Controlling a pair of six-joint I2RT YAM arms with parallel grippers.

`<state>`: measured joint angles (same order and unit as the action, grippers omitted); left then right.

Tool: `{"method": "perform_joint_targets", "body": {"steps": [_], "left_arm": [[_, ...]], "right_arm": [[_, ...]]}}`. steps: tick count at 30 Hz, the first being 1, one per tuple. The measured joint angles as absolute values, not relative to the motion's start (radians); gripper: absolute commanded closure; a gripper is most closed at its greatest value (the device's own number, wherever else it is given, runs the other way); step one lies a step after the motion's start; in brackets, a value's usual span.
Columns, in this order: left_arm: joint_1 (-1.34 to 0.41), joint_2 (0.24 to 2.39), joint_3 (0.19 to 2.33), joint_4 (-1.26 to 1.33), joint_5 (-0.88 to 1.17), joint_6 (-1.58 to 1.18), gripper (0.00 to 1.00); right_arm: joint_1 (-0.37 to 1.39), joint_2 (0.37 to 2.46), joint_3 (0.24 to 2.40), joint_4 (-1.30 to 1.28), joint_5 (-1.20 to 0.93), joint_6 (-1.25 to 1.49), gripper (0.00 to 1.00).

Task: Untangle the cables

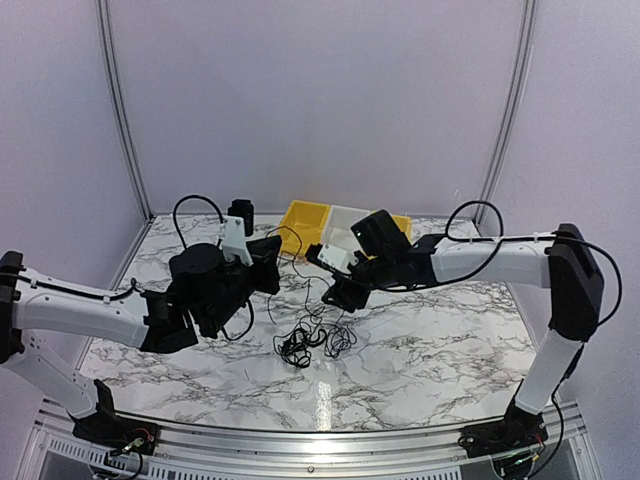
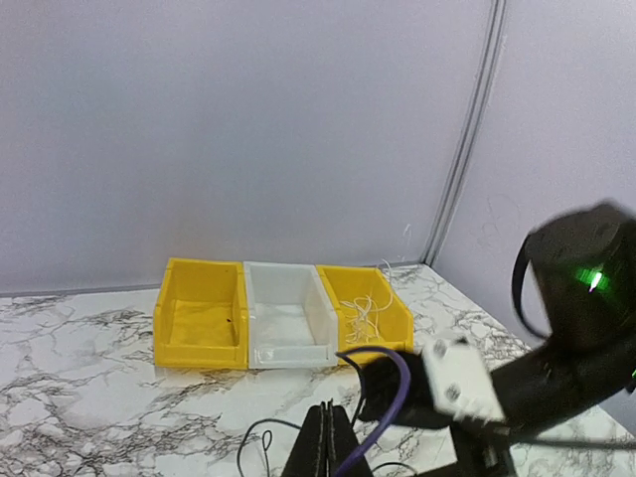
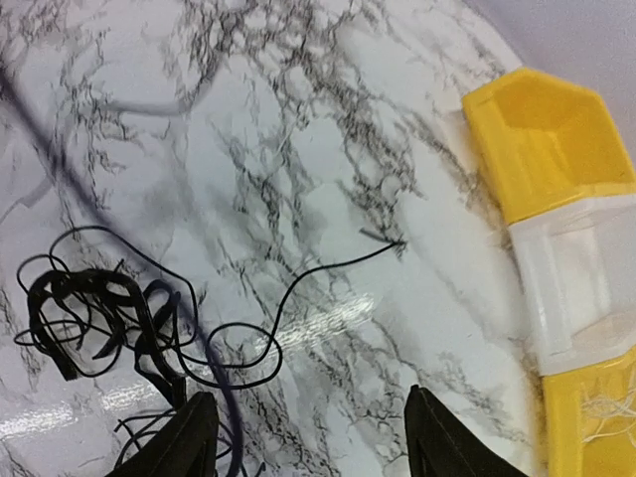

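Note:
A loose knot of thin black cables [image 1: 315, 337] lies on the marble table between the arms; it also shows in the right wrist view [image 3: 99, 318]. A purple cable [image 2: 397, 388] arches over my left gripper's [image 2: 333, 437] shut fingers and rises from the knot as a blurred line [image 3: 204, 368]. My left gripper [image 1: 270, 258] is raised to the left of the knot. My right gripper [image 3: 318, 447] is open and empty above the knot's edge [image 1: 340, 292]. A thin black strand [image 3: 298, 278] loops between its fingers on the table. A whitish cable [image 2: 365, 306] lies in the right yellow bin.
Three bins stand in a row at the back wall: a yellow one [image 2: 199, 318], a white one [image 2: 286, 316] and a second yellow one [image 2: 397, 313]. They also show in the top view, starting at the yellow one [image 1: 303, 220]. The right arm's wrist [image 2: 556, 358] is close to my left gripper.

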<state>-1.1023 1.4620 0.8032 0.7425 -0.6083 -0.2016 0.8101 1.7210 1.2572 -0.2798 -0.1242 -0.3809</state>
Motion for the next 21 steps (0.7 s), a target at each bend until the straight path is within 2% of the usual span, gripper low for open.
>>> {"method": "perform_joint_targets", "body": {"steps": [4,8,10,18,21], "left_arm": [[-1.102,1.338,0.757,0.743,-0.659,-0.206,1.00],[-1.102,1.211,0.741,0.743,-0.698,-0.198,1.00],[-1.102,1.166,0.741,0.735,-0.706,-0.191,1.00],[-1.102,1.065,0.836,0.601,-0.717,-0.110,1.00],[-1.102,1.040,0.930,0.546,-0.723,-0.041,1.00]], "right_arm": [[0.810,1.811,1.186,-0.250,-0.126,-0.367,0.41],[0.810,1.864,1.158,-0.211,-0.159,-0.359,0.56],[0.810,1.888,1.158,-0.192,-0.189,-0.358,0.59],[0.791,1.972,1.163,-0.159,-0.284,-0.333,0.58],[0.766,1.973,1.163,-0.158,-0.311,-0.319,0.52]]}}
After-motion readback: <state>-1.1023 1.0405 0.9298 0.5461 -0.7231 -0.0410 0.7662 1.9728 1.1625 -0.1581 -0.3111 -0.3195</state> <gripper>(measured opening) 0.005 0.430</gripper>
